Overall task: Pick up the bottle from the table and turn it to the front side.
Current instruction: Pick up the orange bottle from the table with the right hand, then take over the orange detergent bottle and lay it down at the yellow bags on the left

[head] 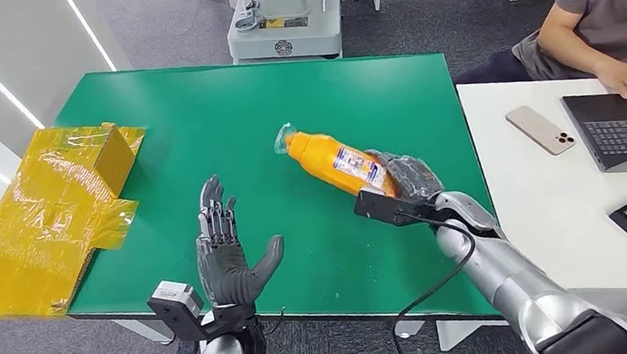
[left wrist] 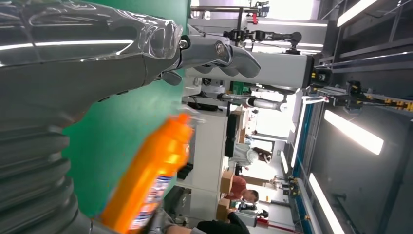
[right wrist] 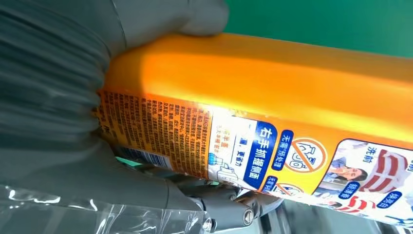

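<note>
Head view: right hand (head: 412,178) fingers around orange bottle (head: 334,161); left hand (head: 226,255) fingers spread, empty

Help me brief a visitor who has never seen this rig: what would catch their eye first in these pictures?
Most striking is the orange bottle, gripped at its base by the right hand and held tilted over the green table, its cap pointing away from the robot. Next, the left hand held open near the table's near edge, fingers spread. Then the crumpled yellow taped cardboard at the table's left edge.
</note>
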`<state>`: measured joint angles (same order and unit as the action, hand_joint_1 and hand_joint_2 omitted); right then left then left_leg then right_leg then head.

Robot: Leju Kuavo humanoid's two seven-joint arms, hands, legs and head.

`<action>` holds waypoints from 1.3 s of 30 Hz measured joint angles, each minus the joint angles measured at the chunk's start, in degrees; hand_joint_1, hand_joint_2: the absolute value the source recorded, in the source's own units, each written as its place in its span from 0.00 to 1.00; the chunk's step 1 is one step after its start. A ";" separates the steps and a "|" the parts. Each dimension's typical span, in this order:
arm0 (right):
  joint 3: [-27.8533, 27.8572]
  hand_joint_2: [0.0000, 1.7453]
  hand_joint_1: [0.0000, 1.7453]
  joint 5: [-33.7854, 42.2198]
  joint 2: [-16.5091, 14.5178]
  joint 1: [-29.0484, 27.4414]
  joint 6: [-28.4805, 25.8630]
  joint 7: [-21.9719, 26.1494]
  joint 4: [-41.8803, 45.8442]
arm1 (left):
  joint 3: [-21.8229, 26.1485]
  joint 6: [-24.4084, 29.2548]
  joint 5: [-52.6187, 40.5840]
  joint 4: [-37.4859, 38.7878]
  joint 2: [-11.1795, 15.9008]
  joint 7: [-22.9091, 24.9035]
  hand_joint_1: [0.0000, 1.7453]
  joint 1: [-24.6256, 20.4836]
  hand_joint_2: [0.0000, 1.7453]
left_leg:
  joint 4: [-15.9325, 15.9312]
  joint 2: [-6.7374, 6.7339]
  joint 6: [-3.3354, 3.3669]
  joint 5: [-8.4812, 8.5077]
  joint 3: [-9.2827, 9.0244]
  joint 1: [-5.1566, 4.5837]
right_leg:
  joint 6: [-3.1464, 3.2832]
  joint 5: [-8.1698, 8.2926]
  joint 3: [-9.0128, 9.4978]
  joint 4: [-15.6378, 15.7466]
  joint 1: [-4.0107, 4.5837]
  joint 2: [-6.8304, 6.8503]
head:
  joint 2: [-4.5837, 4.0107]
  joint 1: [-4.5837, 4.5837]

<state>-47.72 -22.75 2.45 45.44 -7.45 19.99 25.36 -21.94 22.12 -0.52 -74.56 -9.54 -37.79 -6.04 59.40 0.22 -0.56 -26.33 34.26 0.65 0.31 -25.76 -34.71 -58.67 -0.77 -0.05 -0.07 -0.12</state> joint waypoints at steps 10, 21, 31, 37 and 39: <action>11.17 1.00 1.00 -2.61 -0.46 -14.00 -22.92 6.58 19.40 | -0.01 -0.44 -0.31 -0.69 -0.03 -0.11 0.00 -0.33 1.00 | 0.00 0.05 0.01 -0.02 0.04 -0.01 | -0.02 -0.02 -0.01 0.06 -0.01 0.06 | 0.00 0.02; 15.07 1.00 1.00 -2.36 -1.08 -23.64 -27.37 15.62 33.82 | -2.47 -12.38 4.42 0.36 0.43 5.65 0.00 -6.01 1.00 | 0.00 0.01 0.00 0.00 0.03 -0.01 | -0.01 -0.01 -0.02 0.03 -0.01 0.01 | 0.00 0.01; 14.52 1.00 1.00 -2.95 -1.98 -24.08 -21.58 16.66 34.49 | -5.28 -18.19 4.67 6.24 0.43 9.27 0.00 -13.79 1.00 | 0.00 0.01 -0.01 0.01 0.04 -0.01 | -0.01 0.01 -0.03 0.03 -0.01 0.01 | 0.00 0.01; 12.39 1.00 1.00 -3.68 -2.72 -23.44 -12.16 16.51 32.37 | -6.26 -19.21 5.18 8.67 0.13 9.40 0.00 -16.79 1.00 | 0.00 0.01 -0.01 0.01 0.05 -0.01 | -0.02 0.00 -0.05 0.02 -0.01 0.01 | 0.00 0.01; 11.93 1.00 1.00 -3.77 -2.96 -23.22 -10.35 16.95 31.47 | -6.27 -19.27 5.34 9.18 0.02 9.40 0.00 -17.17 1.00 | 0.00 0.01 -0.01 0.01 0.05 -0.01 | -0.02 0.00 -0.05 0.02 -0.01 0.00 | 0.00 0.01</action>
<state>-35.78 -26.52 -0.51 22.21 -17.79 36.94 56.83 -28.22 2.85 4.82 -65.38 -9.52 -28.39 -23.21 59.39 0.23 -0.57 -26.32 34.31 0.65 0.29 -25.76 -34.76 -58.65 -0.78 -0.04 -0.07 -0.11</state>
